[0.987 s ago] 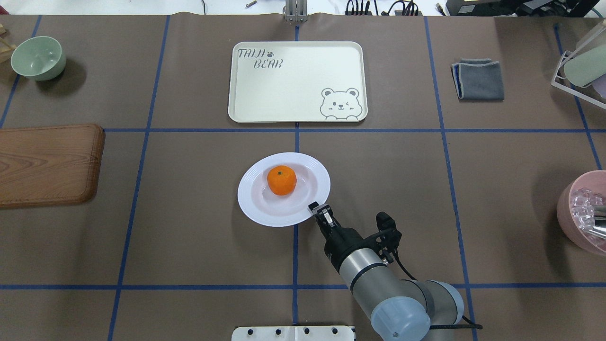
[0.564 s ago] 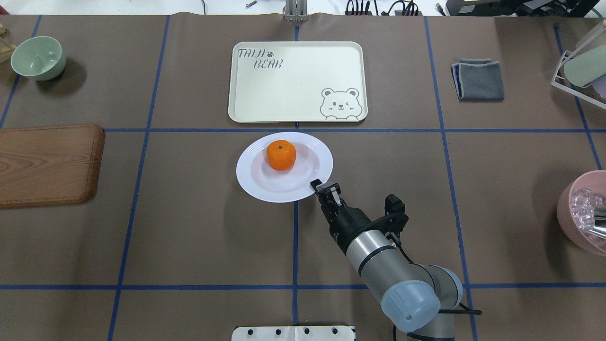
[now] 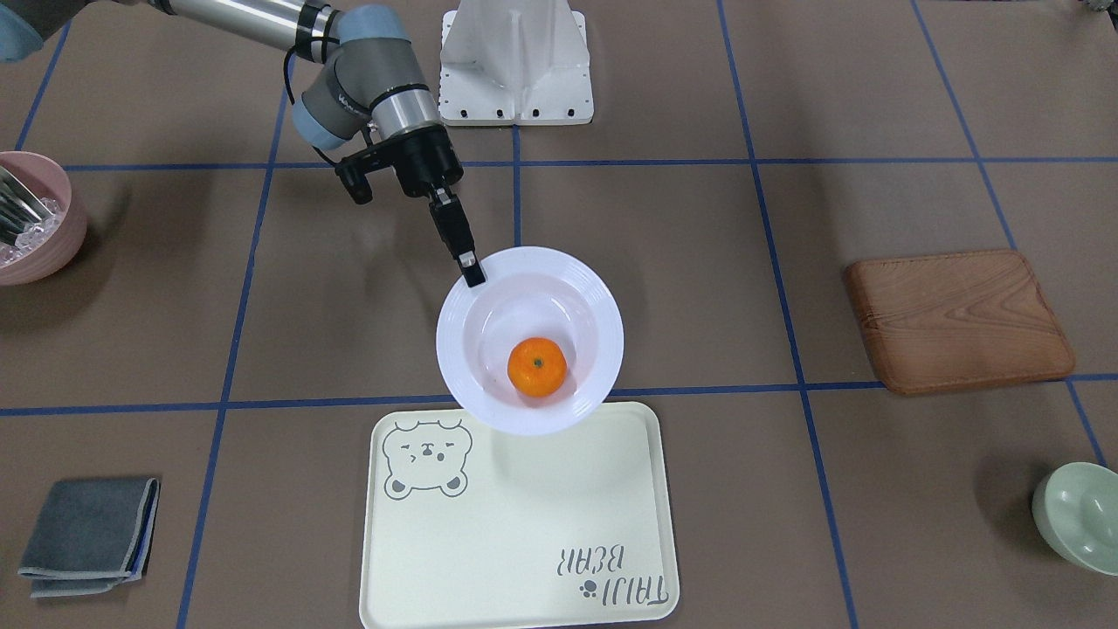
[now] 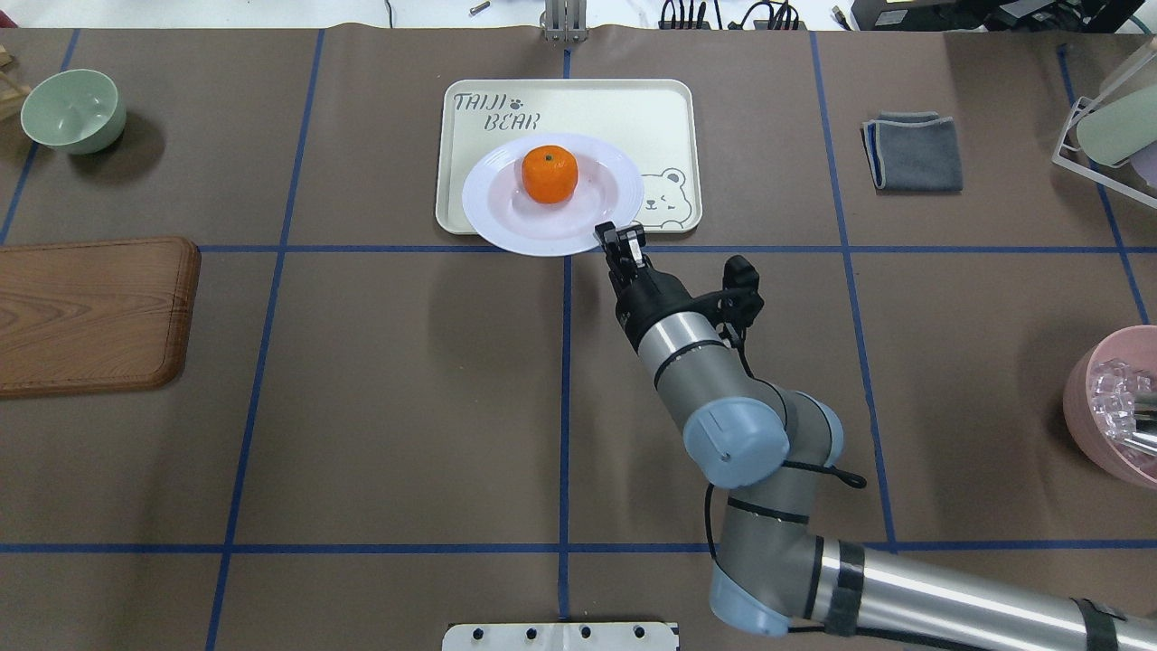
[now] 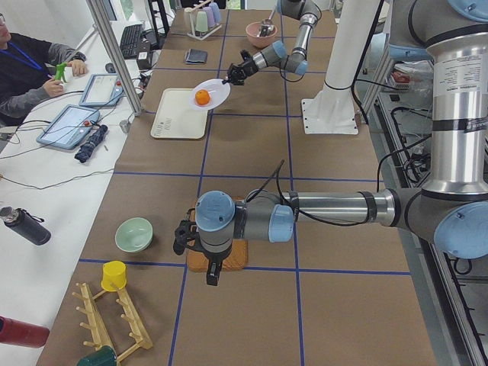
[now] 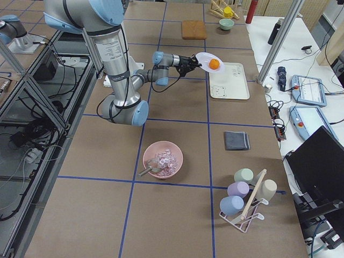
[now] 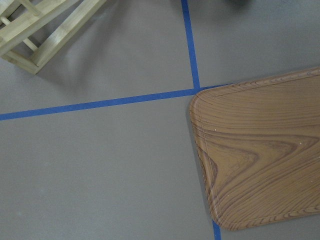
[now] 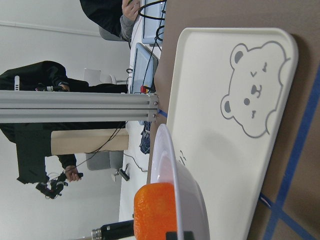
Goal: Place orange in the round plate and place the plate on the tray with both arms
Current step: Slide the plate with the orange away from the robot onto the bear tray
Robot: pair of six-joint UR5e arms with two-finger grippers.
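Note:
The orange sits inside the white round plate. My right gripper is shut on the plate's near right rim and holds it in the air. The plate hangs over the near half of the cream bear tray, its near edge past the tray's rim. The front-facing view shows the plate with the orange casting a shadow on the tray. In the right wrist view the plate floats above the tray. My left gripper hovers to the left of the wooden board; I cannot tell its state.
A brown wooden board lies at the left and a pale green bowl at the far left. A folded grey cloth lies right of the tray. A pink bowl and a cup rack stand at the right edge.
The right arm has carried the plate with the orange away from the robot, from the table's middle to over the tray's near half. The orange stayed in the plate.

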